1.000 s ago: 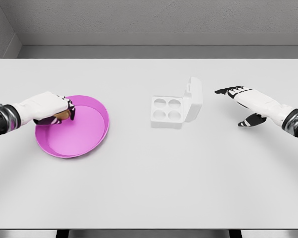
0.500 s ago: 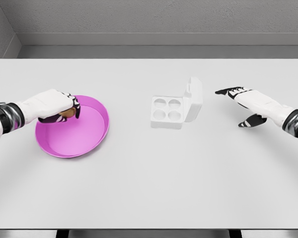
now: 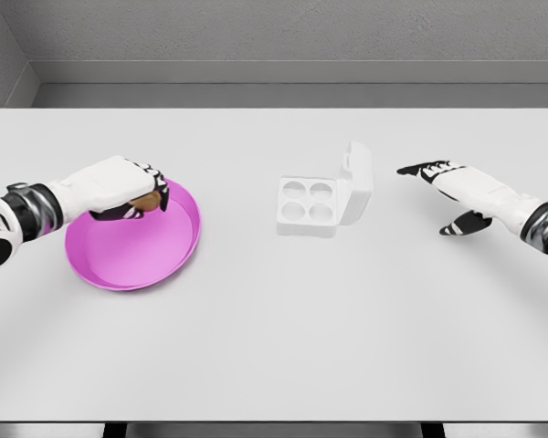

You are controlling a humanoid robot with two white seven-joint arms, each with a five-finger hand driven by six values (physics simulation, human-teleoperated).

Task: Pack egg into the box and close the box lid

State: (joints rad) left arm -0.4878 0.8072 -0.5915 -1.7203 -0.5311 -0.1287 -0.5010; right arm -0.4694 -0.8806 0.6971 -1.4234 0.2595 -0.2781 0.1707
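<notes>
The left hand (image 3: 128, 187) has its fingers curled around the brown egg (image 3: 146, 201) above the pink plate (image 3: 132, 265), with the open box (image 3: 309, 206) far to its right, so a loose grip could drop the egg during the carry.

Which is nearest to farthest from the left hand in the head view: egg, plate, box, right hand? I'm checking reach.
1. Egg, in the left hand's fingers.
2. Plate, just beneath it.
3. Box, mid-table.
4. Right hand, far right.
</notes>
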